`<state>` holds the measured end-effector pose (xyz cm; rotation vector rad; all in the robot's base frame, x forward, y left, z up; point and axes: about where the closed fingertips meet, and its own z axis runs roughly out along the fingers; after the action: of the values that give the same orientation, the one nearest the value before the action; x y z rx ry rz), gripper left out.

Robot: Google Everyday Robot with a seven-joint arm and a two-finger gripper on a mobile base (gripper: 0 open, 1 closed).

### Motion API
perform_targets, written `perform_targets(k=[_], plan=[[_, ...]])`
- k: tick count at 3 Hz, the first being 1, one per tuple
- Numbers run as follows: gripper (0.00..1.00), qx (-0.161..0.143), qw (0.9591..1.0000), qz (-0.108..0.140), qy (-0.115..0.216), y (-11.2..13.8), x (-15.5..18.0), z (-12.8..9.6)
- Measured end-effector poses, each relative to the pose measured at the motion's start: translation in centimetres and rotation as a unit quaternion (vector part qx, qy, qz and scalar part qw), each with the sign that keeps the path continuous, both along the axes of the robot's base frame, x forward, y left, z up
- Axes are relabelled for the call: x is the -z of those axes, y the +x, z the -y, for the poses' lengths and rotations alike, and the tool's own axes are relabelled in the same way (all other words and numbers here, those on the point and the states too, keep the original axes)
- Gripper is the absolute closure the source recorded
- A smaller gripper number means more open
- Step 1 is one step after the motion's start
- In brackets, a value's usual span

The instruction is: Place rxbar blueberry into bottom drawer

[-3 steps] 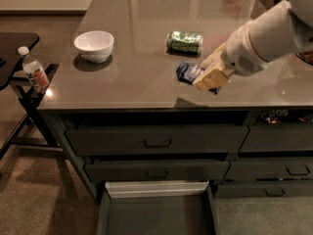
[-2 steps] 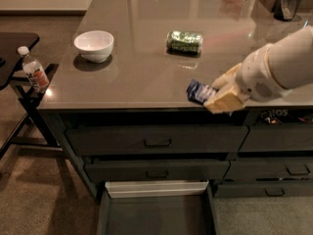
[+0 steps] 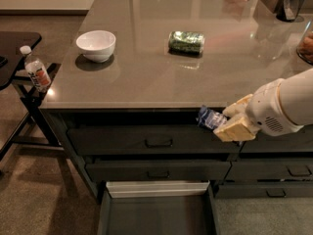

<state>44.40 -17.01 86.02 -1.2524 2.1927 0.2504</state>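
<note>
1. The tabletop (image 3: 146, 77) is a glossy grey-brown slab over dark drawer fronts, with brownish floor around it and a black side stand beyond its left edge.
2. The bottom drawer (image 3: 157, 214) stands pulled out below the front edge, showing a flat grey floor and a pale inner back edge.
3. The pincer (image 3: 230, 122) hangs just off the front edge toward the right corner, in front of the top drawer front, its tan fingers (image 3: 235, 129) pinching the rxbar blueberry (image 3: 210, 117), which sticks out to the left.
4. A moment ago the bar was above the tabletop near that edge; now bar and pincer are lower and past the edge.
5. Counted: one white bowl (image 3: 96, 45) near the left edge, one green can (image 3: 186, 41) lying mid-tabletop, one water bottle (image 3: 35, 69) on the stand.
</note>
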Motion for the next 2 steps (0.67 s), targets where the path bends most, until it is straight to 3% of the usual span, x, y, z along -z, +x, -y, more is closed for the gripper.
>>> perform_targets(k=[1, 2], plan=[[1.00, 0.009, 0.9998, -0.013, 0.010, -0.9, 3.5, -0.7], [1.00, 0.022, 0.9989, -0.021, 0.035, -1.7, 9.1, -1.3]])
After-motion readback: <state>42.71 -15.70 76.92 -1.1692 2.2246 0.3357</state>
